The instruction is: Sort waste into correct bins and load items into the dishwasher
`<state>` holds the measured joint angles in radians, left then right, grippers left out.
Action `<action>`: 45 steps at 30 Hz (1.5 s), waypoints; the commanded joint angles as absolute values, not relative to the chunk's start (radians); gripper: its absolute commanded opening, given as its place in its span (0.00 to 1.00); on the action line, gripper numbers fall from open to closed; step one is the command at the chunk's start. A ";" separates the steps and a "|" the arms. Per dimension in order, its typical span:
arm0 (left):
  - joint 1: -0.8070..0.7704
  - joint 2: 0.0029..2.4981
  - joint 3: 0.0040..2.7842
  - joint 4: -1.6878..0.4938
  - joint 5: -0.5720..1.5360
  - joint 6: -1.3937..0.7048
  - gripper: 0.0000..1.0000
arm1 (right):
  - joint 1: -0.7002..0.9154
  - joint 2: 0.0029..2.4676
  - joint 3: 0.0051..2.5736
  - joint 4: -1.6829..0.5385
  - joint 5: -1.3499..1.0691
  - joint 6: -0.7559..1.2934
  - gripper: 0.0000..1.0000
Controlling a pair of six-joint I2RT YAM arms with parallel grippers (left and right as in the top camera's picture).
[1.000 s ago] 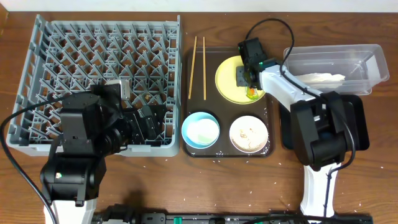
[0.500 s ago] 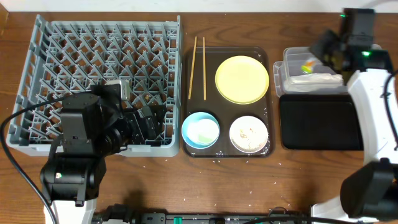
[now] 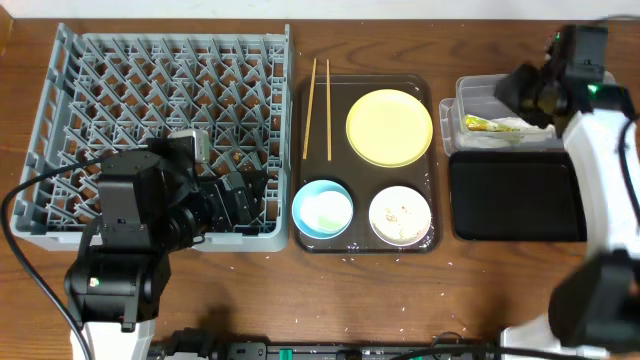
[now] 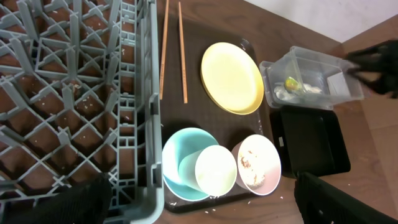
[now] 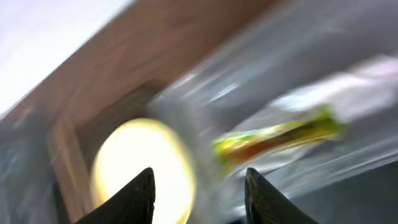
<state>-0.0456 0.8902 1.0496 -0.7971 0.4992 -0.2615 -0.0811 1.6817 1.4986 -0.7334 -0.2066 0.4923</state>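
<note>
The green-orange-yellow wrapper (image 3: 479,123) (image 5: 280,134) lies in the clear tub (image 3: 460,92) (image 4: 273,65) beside the white napkin (image 3: 517,125). My right gripper (image 3: 514,92) (image 5: 199,199) is open and empty just above the tub. The black tray (image 3: 515,195) sits in front of the tub. The yellow plate (image 3: 389,127) (image 4: 231,78), two chopsticks (image 3: 318,108) (image 4: 181,53), the blue bowl (image 3: 322,209) (image 4: 177,171) holding the small white cup (image 4: 216,169), and the white bowl (image 3: 400,215) (image 4: 256,165) with rice scraps rest on the brown serving tray. My left gripper (image 3: 238,195) (image 4: 205,205) is open and empty at the dish rack's (image 3: 160,130) near right corner.
The brown serving tray (image 3: 298,170) lies between the rack and the bins. Loose rice grains dot the table along its front edge (image 3: 350,255). The right arm's white link (image 3: 605,150) runs along the table's right side.
My right gripper swung from the yellow plate to the clear tub with the wrapper. The wrapper now lies loose in the tub. The left arm has not moved.
</note>
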 commanded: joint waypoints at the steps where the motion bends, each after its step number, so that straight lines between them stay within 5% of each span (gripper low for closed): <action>1: -0.040 0.888 1.068 -0.784 0.508 -0.252 0.95 | 0.060 1.600 1.512 -0.839 -0.448 0.161 0.46; 9: -0.040 0.888 1.068 -0.781 0.508 -0.252 0.95 | 0.464 1.679 1.350 -0.935 -0.345 0.049 0.48; 16: -0.041 0.888 1.068 -0.784 0.509 -0.252 0.95 | 0.591 1.768 1.253 -0.799 -0.317 0.083 0.37; 18: -0.041 0.888 1.068 -0.785 0.509 -0.252 0.95 | 0.609 1.784 1.212 -0.758 -0.276 0.115 0.24; 20: -0.041 0.888 1.068 -0.785 0.509 -0.252 0.95 | 0.608 1.785 1.198 -0.755 -0.272 0.126 0.01; 30: -0.041 0.888 1.068 -0.754 0.547 -0.321 0.95 | 0.444 1.520 1.328 -0.855 -0.443 0.073 0.01; 38: -0.041 0.950 1.068 -0.479 0.964 -0.492 0.94 | 0.289 1.481 1.327 -0.588 -1.256 -0.105 0.01; 45: -0.132 1.056 1.068 -0.327 1.183 -0.563 0.91 | 0.327 1.481 1.327 -0.380 -1.394 -0.022 0.01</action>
